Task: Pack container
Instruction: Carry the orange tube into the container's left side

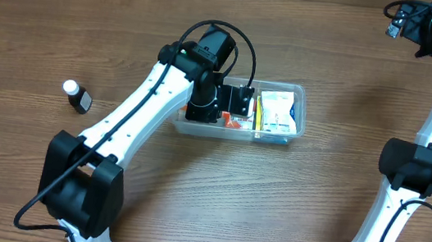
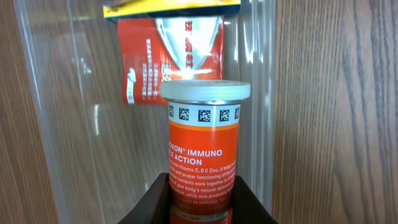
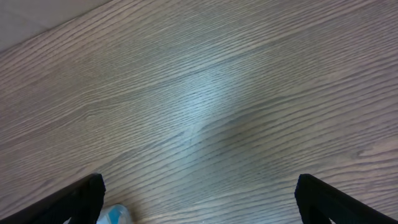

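Note:
The clear plastic container (image 1: 300, 92) lies at the table's middle, holding white and yellow packets at its right end. My left gripper (image 1: 234, 111) is above its left part and is shut on an orange supplement tube with a white cap (image 2: 204, 146). In the left wrist view the black fingers (image 2: 200, 202) clamp the tube's lower body, above the container's clear walls (image 2: 68, 118), with a red sachet (image 2: 171, 59) lying beyond it. My right gripper (image 3: 199, 196) is open and empty over bare wood at the far right back.
A small dark bottle with a white cap (image 1: 77, 96) lies on the table at the left. A small white and blue thing (image 3: 113, 215) shows at the right wrist view's bottom edge. The wooden table (image 1: 323, 192) surrounds the container.

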`<state>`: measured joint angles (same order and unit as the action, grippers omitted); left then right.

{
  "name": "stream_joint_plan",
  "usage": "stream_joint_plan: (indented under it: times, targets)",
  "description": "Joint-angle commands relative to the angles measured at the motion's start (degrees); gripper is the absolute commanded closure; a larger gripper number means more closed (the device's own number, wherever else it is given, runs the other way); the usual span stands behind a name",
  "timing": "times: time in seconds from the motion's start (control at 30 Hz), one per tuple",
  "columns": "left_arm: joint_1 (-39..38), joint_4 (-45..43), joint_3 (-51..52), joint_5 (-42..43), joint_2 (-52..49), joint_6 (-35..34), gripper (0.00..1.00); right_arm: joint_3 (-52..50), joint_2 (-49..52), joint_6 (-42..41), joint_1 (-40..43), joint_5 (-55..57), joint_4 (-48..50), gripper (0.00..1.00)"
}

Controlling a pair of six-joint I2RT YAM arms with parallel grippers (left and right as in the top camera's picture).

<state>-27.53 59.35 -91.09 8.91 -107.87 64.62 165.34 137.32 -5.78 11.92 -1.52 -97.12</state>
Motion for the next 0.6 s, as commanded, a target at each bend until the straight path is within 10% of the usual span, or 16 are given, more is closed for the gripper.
stream_joint_plan:
  times: [0.0, 0.57]
  targets:
    - [-0.3, -1.6, 0.2, 3.9, -2.9, 1.4, 0.96, 1.6, -0.7, -0.2, -0.1, 0.0, 0.1, 0.00]
    - [-0.3, -4.3, 0.2, 6.3, -9.0, -0.8, 0.89, 1.6, -0.7, -0.3, -0.1, 0.0, 0.1, 0.00]
